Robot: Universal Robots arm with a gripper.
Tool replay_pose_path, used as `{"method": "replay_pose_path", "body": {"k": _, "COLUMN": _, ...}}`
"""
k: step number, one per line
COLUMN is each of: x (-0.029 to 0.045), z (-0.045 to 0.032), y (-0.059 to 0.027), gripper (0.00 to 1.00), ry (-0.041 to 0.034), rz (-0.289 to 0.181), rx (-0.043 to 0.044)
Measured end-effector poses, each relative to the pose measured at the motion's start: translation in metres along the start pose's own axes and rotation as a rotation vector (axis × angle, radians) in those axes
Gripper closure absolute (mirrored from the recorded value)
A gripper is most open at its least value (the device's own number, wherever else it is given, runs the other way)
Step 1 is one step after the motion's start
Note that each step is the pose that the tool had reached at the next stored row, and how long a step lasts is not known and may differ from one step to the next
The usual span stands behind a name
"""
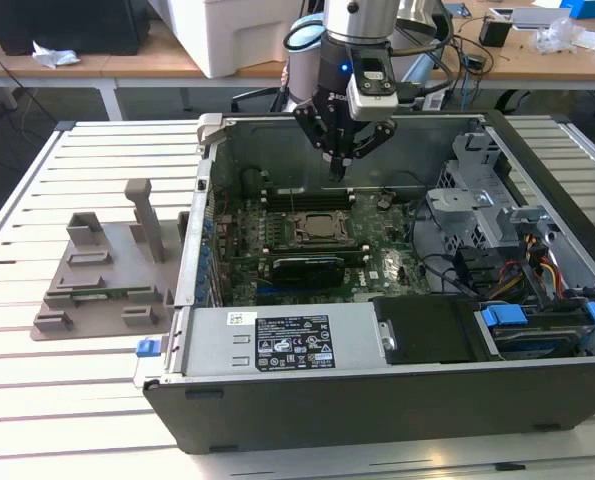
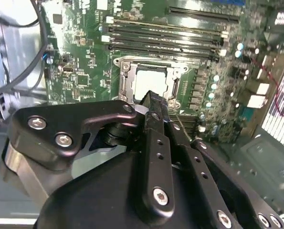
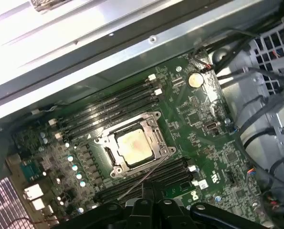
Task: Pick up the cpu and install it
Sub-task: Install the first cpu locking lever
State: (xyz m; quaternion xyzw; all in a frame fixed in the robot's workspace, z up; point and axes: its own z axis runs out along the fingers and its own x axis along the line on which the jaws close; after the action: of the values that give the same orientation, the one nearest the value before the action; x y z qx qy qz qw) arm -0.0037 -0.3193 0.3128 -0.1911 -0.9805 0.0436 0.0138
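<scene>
Gripper [image 1: 339, 175] hangs inside the open computer case [image 1: 377, 415], directly above the motherboard [image 3: 199, 109]. Its fingers are pinched together to a narrow point, and I see nothing held between them. The cpu [image 3: 132, 144] lies flat in the socket [image 3: 105, 141], silvery top up, its edges parallel to the metal frame in both wrist views. I judge the placing done and the seating under check. A thin wire lever [image 3: 146, 175] runs slantwise from the socket's edge toward the fingertips, apparently not latched down. To do this step well I would keep the closed tips centred and vertical and touch metal only — never the chip's rim or the memory slots [image 3: 113, 102] on either side. I would also confirm that the chip sits level before putting any load on it, since a tilted chip could bend contacts. Besides the board, the case holds a labelled power supply [image 1: 277, 342] along its near wall and a drive cage [image 1: 477, 190] with cables at the exterior view's right. The grey tray [image 1: 97, 290] with upright posts stands outside the case on the slatted table [image 1: 77, 400] — I cannot make out what is in its recesses.
</scene>
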Motion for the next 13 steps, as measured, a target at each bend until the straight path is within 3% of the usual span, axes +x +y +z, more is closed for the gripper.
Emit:
{"method": "replay_pose_path", "body": {"k": 2, "x": 0.0, "z": 0.0, "y": 0.0, "gripper": 0.89, "ry": -0.0068, "rz": -0.074, "rx": 0.0007}}
{"method": "replay_pose_path", "body": {"k": 9, "x": 0.0, "z": 0.0, "y": 0.0, "gripper": 0.89, "ry": -0.0203, "rz": -0.222, "rx": 0.0022}}
{"method": "replay_pose_path", "body": {"k": 13, "x": -0.0001, "z": 0.0001, "y": 0.0001, "gripper": 0.89, "ry": -0.0303, "rz": -0.332, "rx": 0.0032}}
